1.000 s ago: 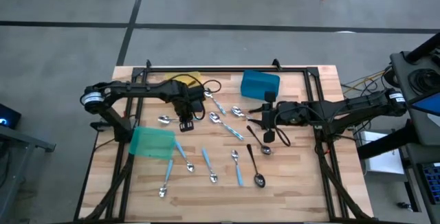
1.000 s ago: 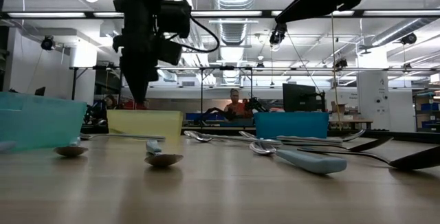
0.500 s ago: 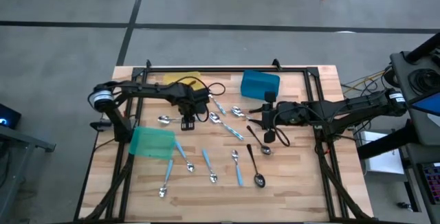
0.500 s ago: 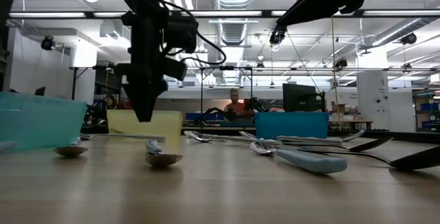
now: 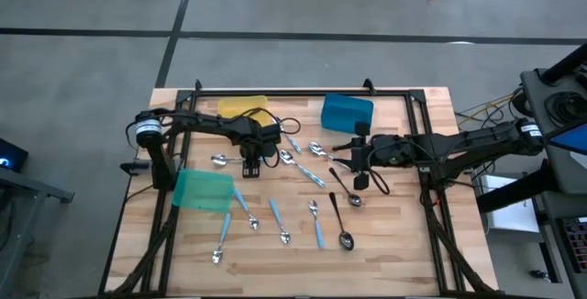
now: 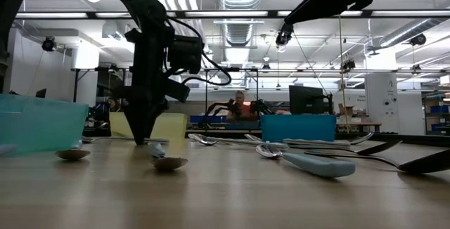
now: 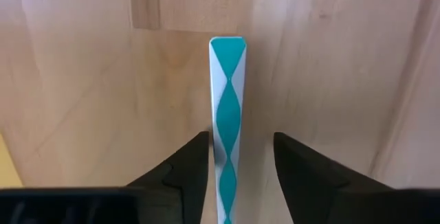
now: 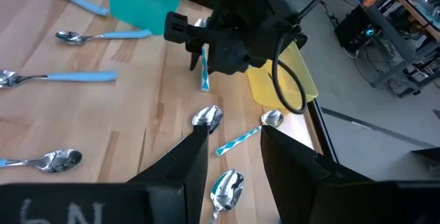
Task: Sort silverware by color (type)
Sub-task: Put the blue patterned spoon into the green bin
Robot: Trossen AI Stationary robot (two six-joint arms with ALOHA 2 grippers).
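Left claw lined up over a patterned spoon handle

Nearest, loose spoons point(image 5: 283, 237) lie scattered; mid-table the left gripper point(image 7: 235, 157) stands spread astride the teal-and-white handle point(image 7: 227, 114), not yet clenched: lower squarely, then close. The right gripper point(image 8: 227, 145) waits half-spread, empty, right of centre.

**Four cameras, one shared spoon**

The high view looks straight down on the whole pale wooden desk point(image 5: 385, 244). The low view sits at desk height, facing the room behind. The left wrist view hangs close above a teal-and-white patterned spoon handle point(image 7: 227, 135). The right wrist view looks across the desk at that same handle point(image 8: 204, 69) from farther off.
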